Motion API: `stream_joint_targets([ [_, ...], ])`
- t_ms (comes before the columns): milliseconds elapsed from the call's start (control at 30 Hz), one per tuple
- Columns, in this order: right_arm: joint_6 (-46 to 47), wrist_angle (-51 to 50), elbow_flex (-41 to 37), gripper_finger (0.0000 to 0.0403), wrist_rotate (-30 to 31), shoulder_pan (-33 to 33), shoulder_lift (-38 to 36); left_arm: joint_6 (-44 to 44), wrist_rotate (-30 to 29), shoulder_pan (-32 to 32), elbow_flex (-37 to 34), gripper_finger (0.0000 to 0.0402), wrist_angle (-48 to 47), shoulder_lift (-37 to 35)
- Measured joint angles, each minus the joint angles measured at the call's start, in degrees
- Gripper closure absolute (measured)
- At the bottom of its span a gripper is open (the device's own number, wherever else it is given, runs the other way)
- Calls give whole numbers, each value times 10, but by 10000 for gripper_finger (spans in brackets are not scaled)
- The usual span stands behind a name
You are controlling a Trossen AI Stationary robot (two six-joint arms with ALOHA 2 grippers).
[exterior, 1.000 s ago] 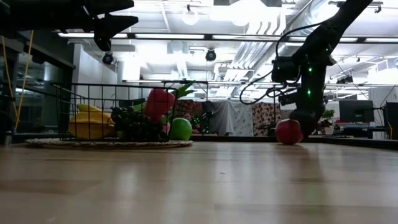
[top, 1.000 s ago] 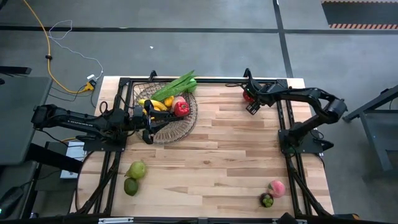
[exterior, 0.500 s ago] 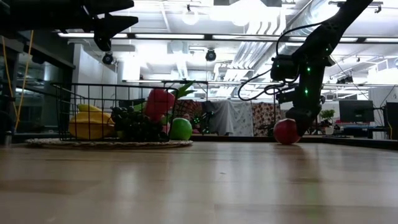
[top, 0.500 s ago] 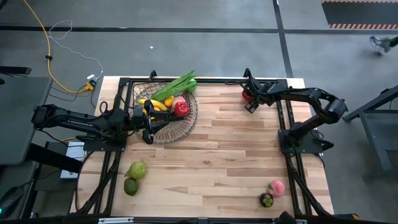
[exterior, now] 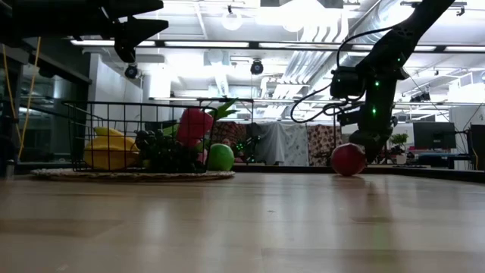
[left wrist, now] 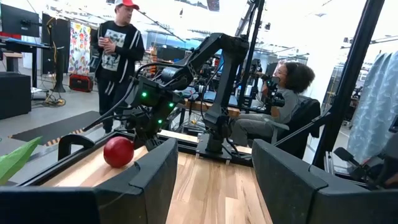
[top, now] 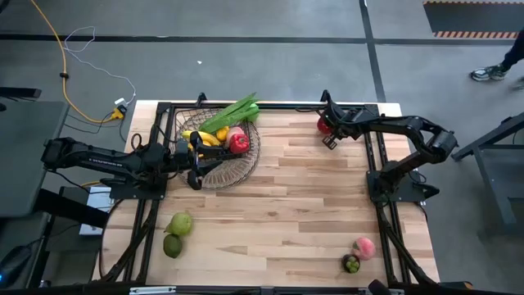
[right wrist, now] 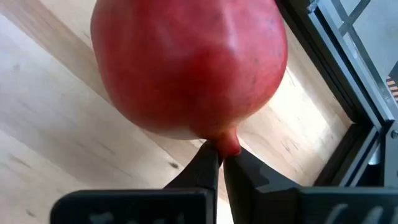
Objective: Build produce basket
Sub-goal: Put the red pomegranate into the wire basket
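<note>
Your right gripper (right wrist: 221, 163) at two o'clock has just pinched shut on the red fruit's (top: 325, 124) stem, so it's ready to lift toward the basket (top: 246, 160) at eleven o'clock, where your left gripper (top: 195, 164) waits half-open.

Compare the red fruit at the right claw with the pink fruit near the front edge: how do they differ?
The red fruit is deep red and lies at the far edge; the pink fruit is pale pink and lies at the near right corner. The right claw is shut on the red fruit's small stem; the pink fruit is untouched, beside a small dark fruit. Both are roundish and outside the basket.
</note>
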Motion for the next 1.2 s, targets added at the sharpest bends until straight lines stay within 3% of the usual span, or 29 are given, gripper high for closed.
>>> stream_joint_targets([
  [333, 40, -78, 0, 402, 0, 42, -90, 0, 0, 0, 0, 206, -1, 0],
  [700, 122, -45, -45, 403, -28, 163, -238, 0, 2, 0, 0, 206, -2, 0],
  [933, 137, 115, -81, 403, -37, 242, -294, -10, 2, 0, 0, 206, -2, 0],
  [1200, 149, 376, -176, 403, -59, 316, -298, -20, 2, 0, 0, 206, -4, 0],
])
